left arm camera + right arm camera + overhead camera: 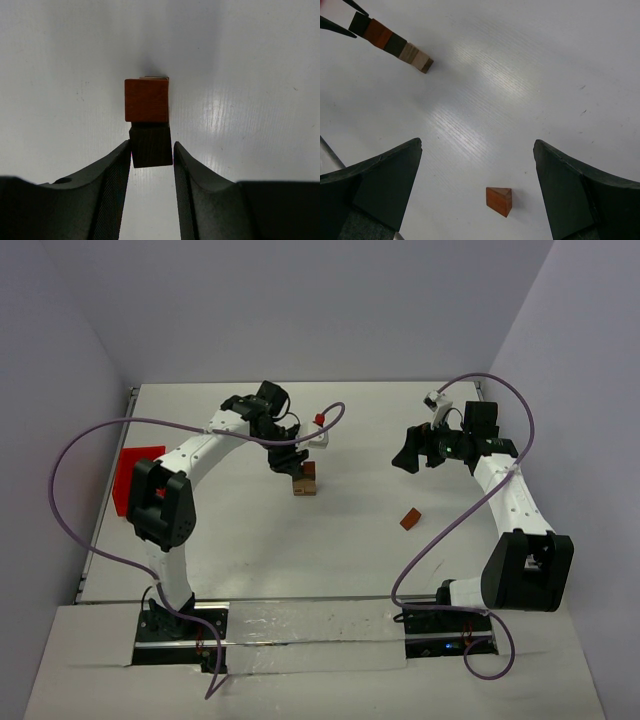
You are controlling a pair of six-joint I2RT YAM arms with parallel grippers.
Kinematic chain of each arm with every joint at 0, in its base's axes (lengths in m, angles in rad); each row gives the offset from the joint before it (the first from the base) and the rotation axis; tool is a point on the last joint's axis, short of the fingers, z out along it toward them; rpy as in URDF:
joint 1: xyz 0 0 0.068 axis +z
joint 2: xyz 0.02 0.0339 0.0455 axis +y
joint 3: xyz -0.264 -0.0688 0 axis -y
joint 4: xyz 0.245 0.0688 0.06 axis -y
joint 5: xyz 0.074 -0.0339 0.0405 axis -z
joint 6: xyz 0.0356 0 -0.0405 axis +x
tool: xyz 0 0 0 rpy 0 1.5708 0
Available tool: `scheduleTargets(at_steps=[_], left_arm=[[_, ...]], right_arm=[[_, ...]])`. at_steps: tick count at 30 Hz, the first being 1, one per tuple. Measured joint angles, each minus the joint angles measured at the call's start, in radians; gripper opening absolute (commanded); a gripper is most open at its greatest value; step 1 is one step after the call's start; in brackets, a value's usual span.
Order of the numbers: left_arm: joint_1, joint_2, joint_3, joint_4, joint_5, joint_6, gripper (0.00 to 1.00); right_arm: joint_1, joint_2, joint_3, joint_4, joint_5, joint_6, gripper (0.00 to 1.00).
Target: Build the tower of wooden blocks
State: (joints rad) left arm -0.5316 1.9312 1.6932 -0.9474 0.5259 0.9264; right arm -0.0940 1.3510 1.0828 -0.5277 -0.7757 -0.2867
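Left gripper (152, 147) is straddling the dark block (151, 142) topping the tower (304, 481) beneath it; pinching or just clear, I cannot tell. It should be lifting straight up, jaws parting evenly, nudging nothing. Right gripper (477, 145) is hanging wide open, a wedge (499, 200) below it.

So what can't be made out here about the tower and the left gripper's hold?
- Top external: the left gripper covers the top of the tower; the blocks are too small to count.
- Left wrist: the dark block and reddish block hide everything below; whether the jaws press or merely flank the dark block is unclear.
- Right wrist: the frame corner cuts off all but the left gripper's fingertips.
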Motion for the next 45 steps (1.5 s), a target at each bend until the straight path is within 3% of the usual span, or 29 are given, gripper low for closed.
scheduleTargets(at_steps=[25, 38, 45], left_arm=[[0.000, 0.006, 0.015, 0.000, -0.005, -0.007, 0.38], [-0.004, 0.016, 0.022, 0.000, -0.006, -0.008, 0.40], [-0.005, 0.018, 0.023, 0.000, -0.006, -0.008, 0.52]], right_arm=[[0.000, 0.007, 0.000, -0.002, 0.000, -0.003, 1.00], [0.000, 0.008, 0.000, -0.002, 0.000, -0.003, 1.00], [0.000, 0.009, 0.000, -0.001, 0.000, -0.003, 1.00]])
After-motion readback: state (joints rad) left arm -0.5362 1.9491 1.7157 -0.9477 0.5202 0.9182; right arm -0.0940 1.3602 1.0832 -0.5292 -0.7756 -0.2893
